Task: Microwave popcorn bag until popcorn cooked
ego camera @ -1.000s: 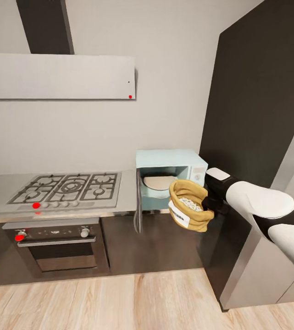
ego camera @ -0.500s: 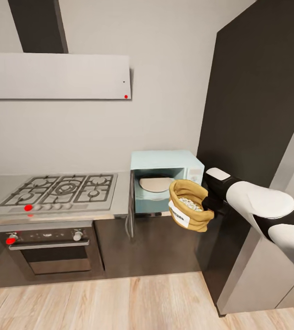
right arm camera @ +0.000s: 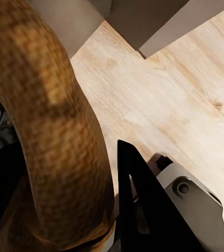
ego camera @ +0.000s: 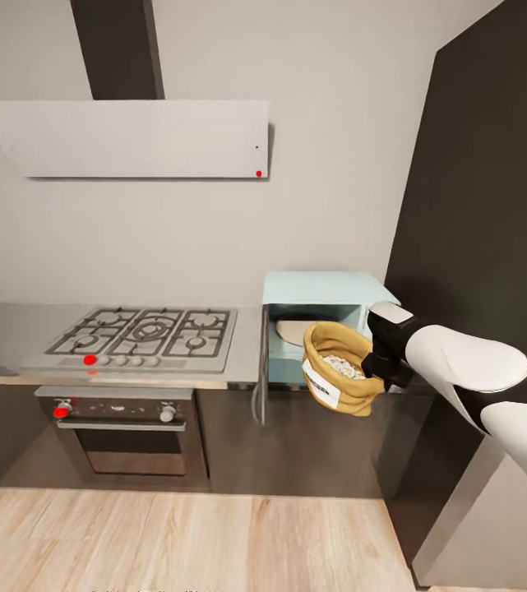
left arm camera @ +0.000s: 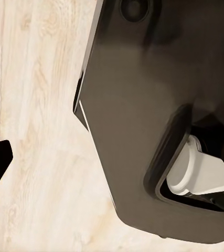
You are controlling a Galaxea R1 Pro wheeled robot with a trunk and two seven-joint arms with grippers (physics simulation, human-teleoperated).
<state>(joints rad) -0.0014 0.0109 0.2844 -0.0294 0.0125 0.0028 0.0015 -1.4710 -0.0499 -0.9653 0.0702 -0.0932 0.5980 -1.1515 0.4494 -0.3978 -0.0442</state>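
right arm [ego camera: 460, 366] comes in from the right edge of the head view, jaws pinching the rolled rim of the bag [ego camera: 339, 368], so the bag hangs in the air right of centre, in front of the microwave [ego camera: 325, 325]. microwave door [ego camera: 263, 362] is swung open, pale plate [ego camera: 292, 329] inside. light kernels [ego camera: 344, 365] show in the bag's mouth, white label [ego camera: 318, 381] on its front. hob [ego camera: 144, 333] sits on the table [ego camera: 0, 329] at mid left, oven [ego camera: 123, 427] under it, hood [ego camera: 140, 138] upper left. right wrist cam: bag rim [right arm camera: 54, 131] fills the left side, dark finger [right arm camera: 135, 199] next to it, wood floor [right arm camera: 164, 100] beyond. left jaws: can't tell, left wrist cam just has one black finger at the left edge, floor [left arm camera: 33, 126] & the dark robot base [left arm camera: 143, 105].
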